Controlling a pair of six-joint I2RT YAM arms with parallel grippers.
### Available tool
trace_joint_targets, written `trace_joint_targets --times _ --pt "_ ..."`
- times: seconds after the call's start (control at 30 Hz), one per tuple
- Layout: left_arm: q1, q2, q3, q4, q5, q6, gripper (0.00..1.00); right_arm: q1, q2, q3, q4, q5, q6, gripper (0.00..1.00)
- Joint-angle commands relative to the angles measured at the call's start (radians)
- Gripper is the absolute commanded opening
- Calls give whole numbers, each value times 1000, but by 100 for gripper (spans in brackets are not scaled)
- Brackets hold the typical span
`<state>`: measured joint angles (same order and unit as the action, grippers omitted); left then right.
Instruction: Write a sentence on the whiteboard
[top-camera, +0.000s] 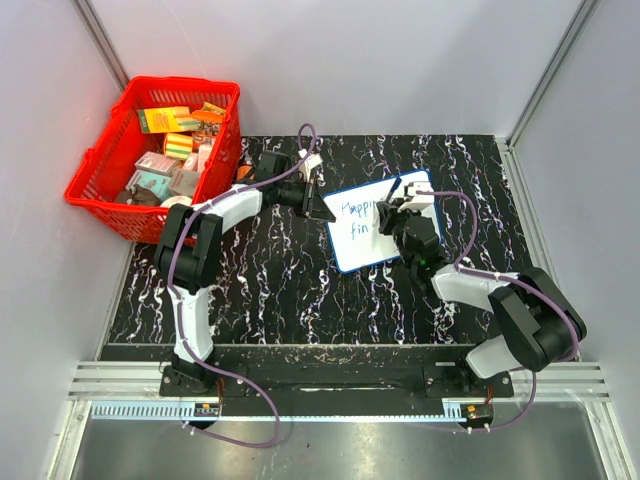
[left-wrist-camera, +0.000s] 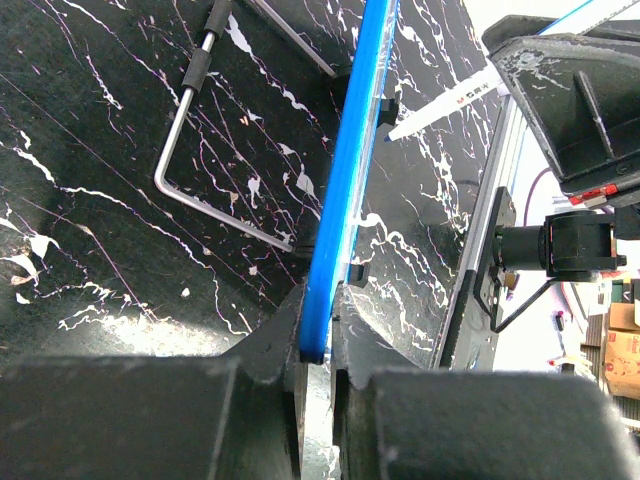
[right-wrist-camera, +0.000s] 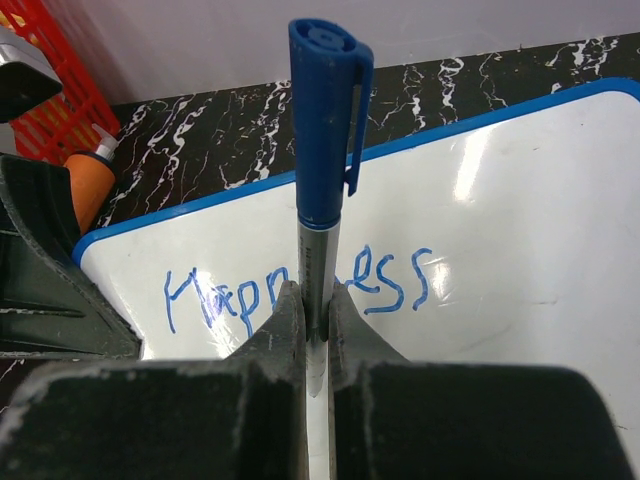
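Blue ink on the whiteboard (top-camera: 352, 255), I see. How far along is the sentence (top-camera: 358, 210)?

Partway, I'd judge. From the right wrist the top line reads "Happiness". From above, a second line starts "fin" and stops. So the writing step is in hand, mid-word.

Where is the board?

On the black marbled desk (top-camera: 280, 300), right of the middle and well apart from the red basket (top-camera: 100, 180) at the far left corner. I can't tell whether its held edge is lifted.

Who has what?

The left gripper (left-wrist-camera: 315, 345) has its jaws clamped on the board's blue rim at the left edge, steadying it. The right gripper (right-wrist-camera: 315, 310) has its jaws pressed together on the marker (right-wrist-camera: 325, 130), pinching the grey barrel with the blue cap end up. In the left wrist view the tip is right at the white face, but I can't tell whether it touches.

And the next move?

Likely the next letter. That calls for the tip just right of "fin", light even pressure and short strokes on the same baseline, with the rim held so the board doesn't skid. The right arm hides how much white is left on that line.
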<state>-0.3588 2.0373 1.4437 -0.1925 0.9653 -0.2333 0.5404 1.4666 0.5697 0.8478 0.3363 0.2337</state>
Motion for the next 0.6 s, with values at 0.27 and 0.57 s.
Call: trace_joint_targets --times 0.27,0.57 --pt "-20 26 -60 -68 -238 150 0 -3 55 51 54 -26 29 0" --pt "-20 23 -60 -70 -238 152 0 -3 48 35 79 -46 39 0"
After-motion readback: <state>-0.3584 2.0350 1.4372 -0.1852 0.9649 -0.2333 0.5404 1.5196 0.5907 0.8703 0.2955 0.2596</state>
